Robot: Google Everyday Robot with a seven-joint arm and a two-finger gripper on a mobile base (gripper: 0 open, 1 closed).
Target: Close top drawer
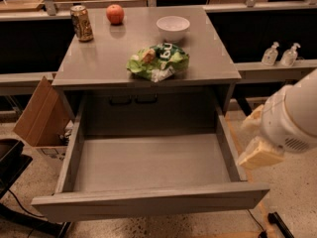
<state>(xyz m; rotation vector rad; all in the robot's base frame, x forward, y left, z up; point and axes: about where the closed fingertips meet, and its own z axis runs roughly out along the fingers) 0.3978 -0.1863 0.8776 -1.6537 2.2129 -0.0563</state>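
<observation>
The top drawer (pixel 148 200) is a wide matte-grey drawer with a plain flat front. It is pulled far out of the grey cabinet (pixel 99 63), and its broad box interior (pixel 148 161) holds nothing. My white arm (pixel 297 118) comes in from the right edge. My gripper (pixel 258 151), with a cream-coloured end piece, hangs just outside the drawer's right side wall (pixel 229 148), close to the front corner. I cannot tell whether it touches the wall.
On the cabinet top stand a drink can (pixel 81 23), a red apple (pixel 115 14), a white bowl (pixel 173 27) and a green chip bag (pixel 158 61). A cardboard box (pixel 42 115) leans at the left. Two pump bottles (pixel 280 54) stand on the right shelf.
</observation>
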